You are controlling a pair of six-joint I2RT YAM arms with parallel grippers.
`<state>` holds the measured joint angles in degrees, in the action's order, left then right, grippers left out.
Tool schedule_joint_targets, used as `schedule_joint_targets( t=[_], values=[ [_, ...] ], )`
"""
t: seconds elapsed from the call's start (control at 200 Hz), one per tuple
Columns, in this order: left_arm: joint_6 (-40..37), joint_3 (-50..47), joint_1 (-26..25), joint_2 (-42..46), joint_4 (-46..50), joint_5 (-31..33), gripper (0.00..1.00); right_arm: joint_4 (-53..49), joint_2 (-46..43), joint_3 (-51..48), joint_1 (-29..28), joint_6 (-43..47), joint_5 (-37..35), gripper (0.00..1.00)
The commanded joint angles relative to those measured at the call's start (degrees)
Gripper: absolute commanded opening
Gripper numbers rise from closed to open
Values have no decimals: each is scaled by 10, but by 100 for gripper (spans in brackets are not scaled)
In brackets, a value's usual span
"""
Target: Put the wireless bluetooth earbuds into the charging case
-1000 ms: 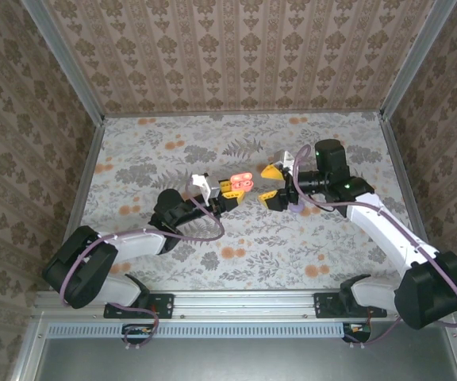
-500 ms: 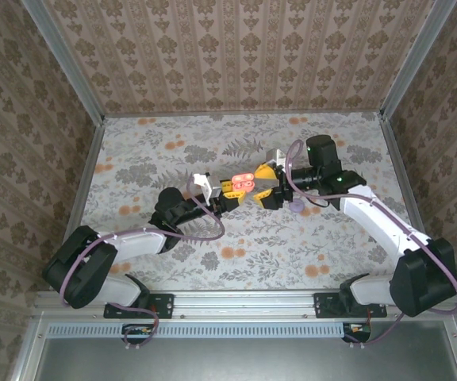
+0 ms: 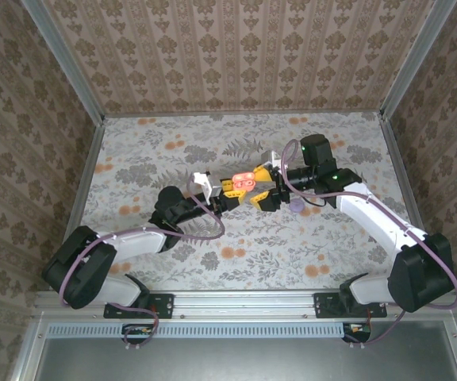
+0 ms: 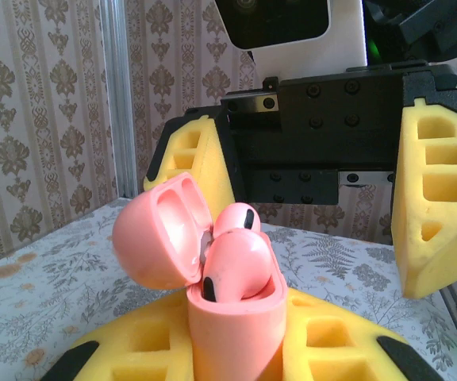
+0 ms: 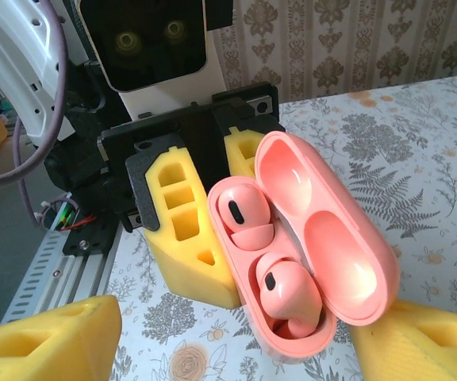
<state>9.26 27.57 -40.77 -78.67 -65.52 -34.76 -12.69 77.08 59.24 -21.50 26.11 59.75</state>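
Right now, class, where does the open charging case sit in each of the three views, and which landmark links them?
Top external: charging case mid-table, where both arms meet.
Left wrist: case bottom centre, lid tipped left.
Right wrist: case centre-right, lid open to the right.
Landmark: yellow fingers of the left gripper, clamping it.

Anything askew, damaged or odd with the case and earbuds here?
Nothing stands out. The left gripper holds the case with its lid open, and both earbuds sit in their wells. Nothing is spilled or broken.
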Motion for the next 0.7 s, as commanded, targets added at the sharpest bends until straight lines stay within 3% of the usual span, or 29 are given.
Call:
schedule_joint_targets(
  t=[0.0,0.465,0.695],
  values=[
    [-5,11,3,18,-8,-13,14,-8,9,21,-5,15,32,76],
    [-7,14,2,18,-7,-16,14,23,23,37,-14,1,46,75],
    [-6,8,1,19,-8,-12,15,84,22,24,-11,-33,58,74]
  ],
)
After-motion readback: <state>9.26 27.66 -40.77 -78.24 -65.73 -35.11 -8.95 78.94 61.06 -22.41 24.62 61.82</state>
